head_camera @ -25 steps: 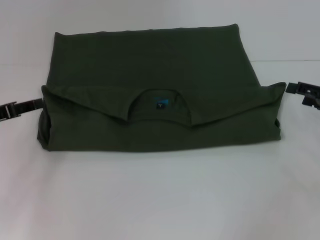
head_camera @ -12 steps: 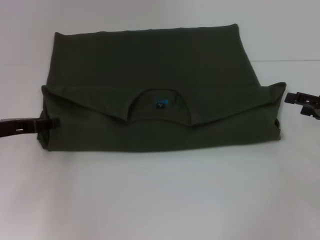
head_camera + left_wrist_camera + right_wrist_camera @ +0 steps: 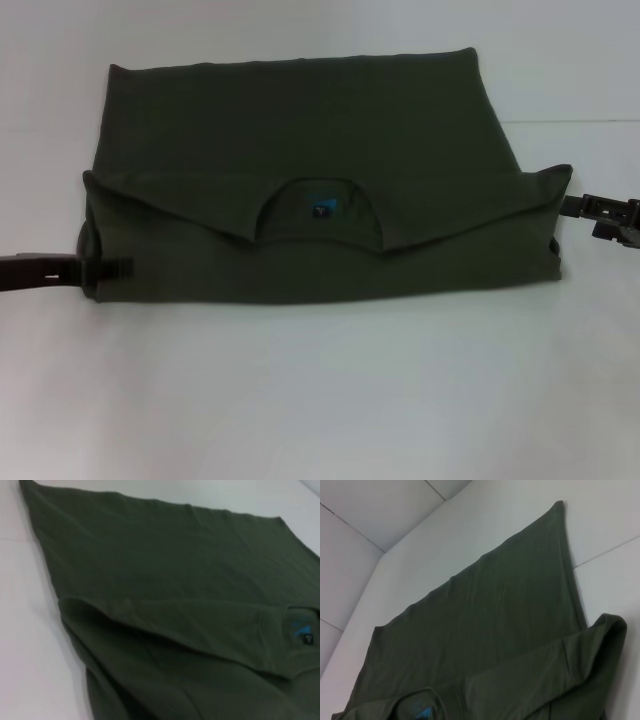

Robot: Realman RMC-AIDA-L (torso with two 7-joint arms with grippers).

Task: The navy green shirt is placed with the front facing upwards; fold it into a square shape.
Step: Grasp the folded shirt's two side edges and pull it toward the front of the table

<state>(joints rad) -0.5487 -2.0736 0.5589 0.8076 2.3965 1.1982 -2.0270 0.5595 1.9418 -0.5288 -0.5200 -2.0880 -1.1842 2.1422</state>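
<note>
Navy green shirt [image 3: 310, 190]: centre table [image 3: 320, 400], collar end folded over, still wide, unsquared. Left gripper [image 3: 108, 268] on its near-left edge, right gripper [image 3: 575, 206] beside right corner; I cannot tell the left's jaw state, right jaws open.

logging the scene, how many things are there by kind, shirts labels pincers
navy green shirt: 1
blue collar label: 1
pincers: 2, left pincer at the shirt's left edge, right pincer beside its right corner
total: 4
</note>
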